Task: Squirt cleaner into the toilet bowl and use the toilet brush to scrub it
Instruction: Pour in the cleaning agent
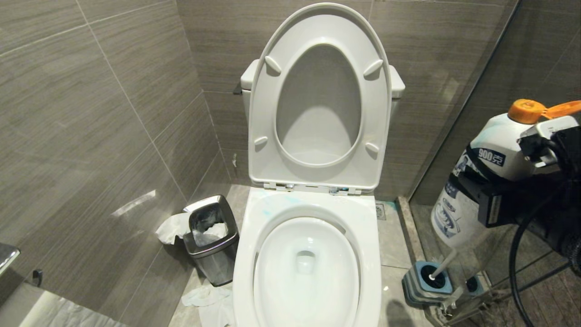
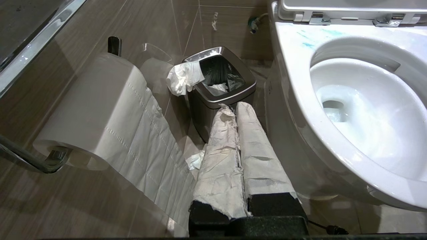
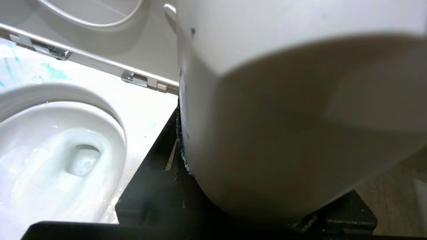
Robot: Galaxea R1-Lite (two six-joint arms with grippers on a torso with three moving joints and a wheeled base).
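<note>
Right gripper (image 1: 490, 200) clamps a white cleaner bottle (image 1: 485, 168), orange cap up, right of the toilet bowl (image 1: 308, 268). Toilet brush (image 1: 442, 265) in its holder (image 1: 426, 284) right of bowl. Left gripper (image 2: 238, 110) fingers closed, near the bin (image 2: 220, 86) left of bowl.

A: How much of the bottle (image 1: 481, 181) shows?
B: In the head view its right side is covered by the right hand (image 1: 508, 200). In the right wrist view the bottle sits so close that it's a blur, label unreadable, top cut off.

A: And the toilet brush (image 1: 442, 268)?
B: Only a short stretch of handle; the bristles are sunk in the holder (image 1: 426, 284).

A: The toilet bowl (image 1: 372, 254)?
B: Its front rim runs off the bottom edge.
</note>
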